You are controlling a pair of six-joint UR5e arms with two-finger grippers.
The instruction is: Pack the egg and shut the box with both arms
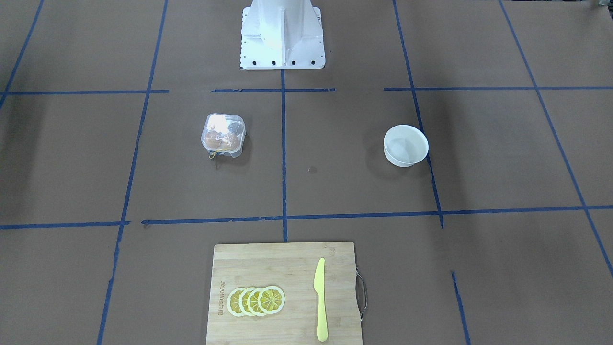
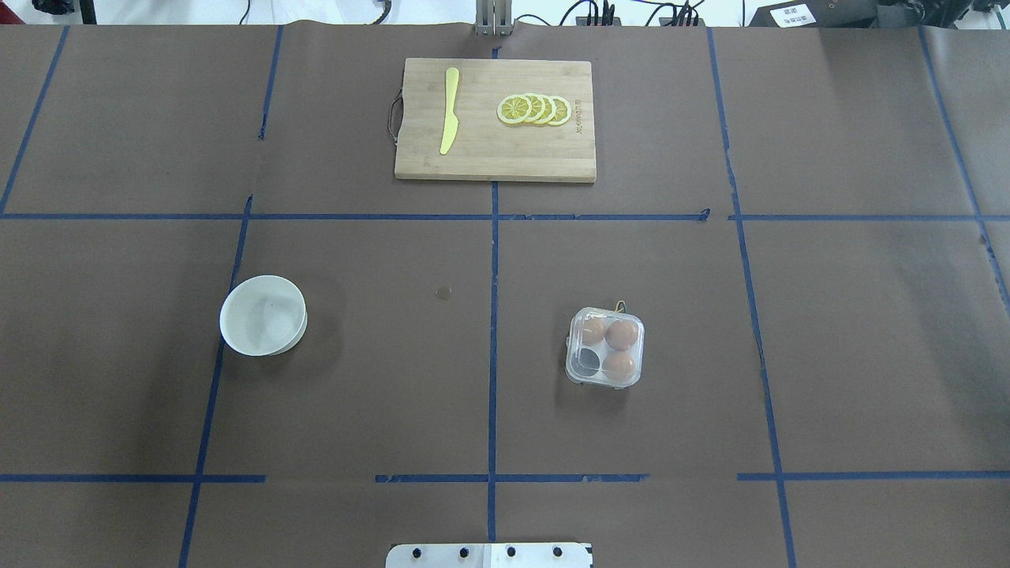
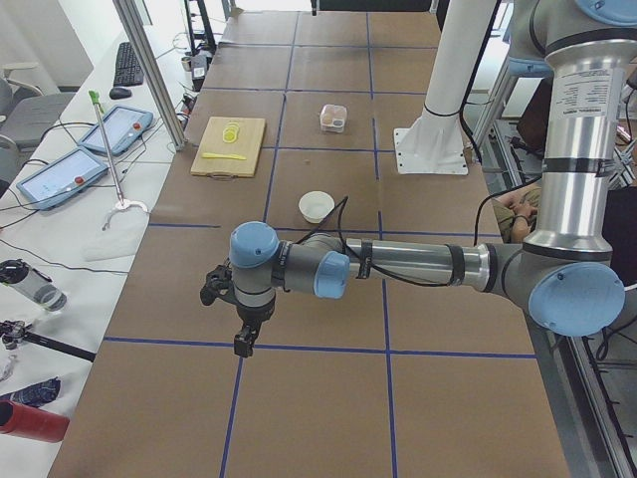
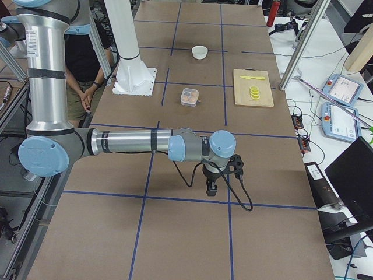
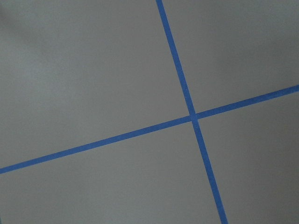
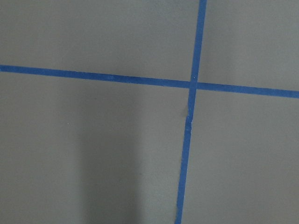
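Box (image 2: 605, 347), seemingly shut, holds three eggs (image 2: 622, 334); bowl (image 2: 263, 315) empty: likely done. Left tool (image 3: 244, 341) and right tool (image 4: 211, 188) hang aside, width untellable.

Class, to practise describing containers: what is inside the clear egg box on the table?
Three orange-brown eggs sit in three cells of the box; the fourth cell looks dark, with no egg. The eggs' undersides are hidden in their cells.
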